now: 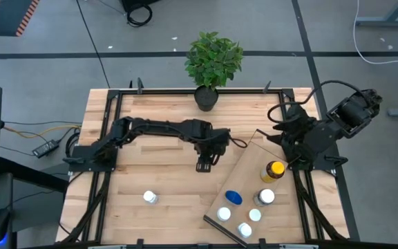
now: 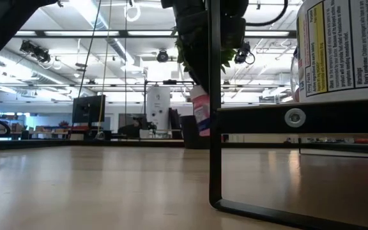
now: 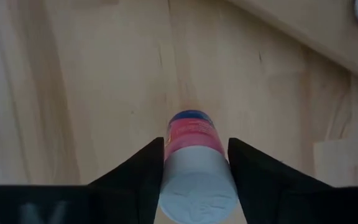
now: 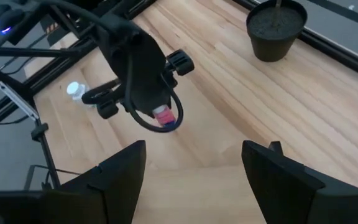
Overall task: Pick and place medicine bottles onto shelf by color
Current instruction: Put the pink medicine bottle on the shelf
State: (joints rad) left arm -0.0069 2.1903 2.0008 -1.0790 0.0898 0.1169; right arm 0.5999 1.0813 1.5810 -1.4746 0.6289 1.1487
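Observation:
My left gripper (image 1: 204, 160) hangs over the middle of the table, shut on a white-capped bottle with a pink label (image 3: 194, 138), also visible in the low view (image 2: 200, 114) and the right wrist view (image 4: 162, 116). The shelf (image 1: 244, 162) is a slanted light-wood board at the right. On it stand the amber yellow-capped bottle (image 1: 273, 171), a blue-capped bottle (image 1: 233, 198) and several white bottles (image 1: 266, 197). One more white bottle (image 1: 150, 198) stands on the tabletop at the near left. My right gripper (image 4: 194, 180) is open and empty above the shelf's far end (image 1: 282, 131). My left gripper pinches the pink-labelled bottle between its two fingers (image 3: 148, 165), one on each side of the white cap (image 3: 197, 193). The fingers come from above, pointing down. The bottle hangs roughly upright below them, lifted clear of the table.
A potted green plant (image 1: 213, 62) stands at the table's far edge. The shelf stands raised on a black frame whose leg (image 2: 214, 128) shows in the low view. Bare wood lies between the left gripper and the lone white bottle.

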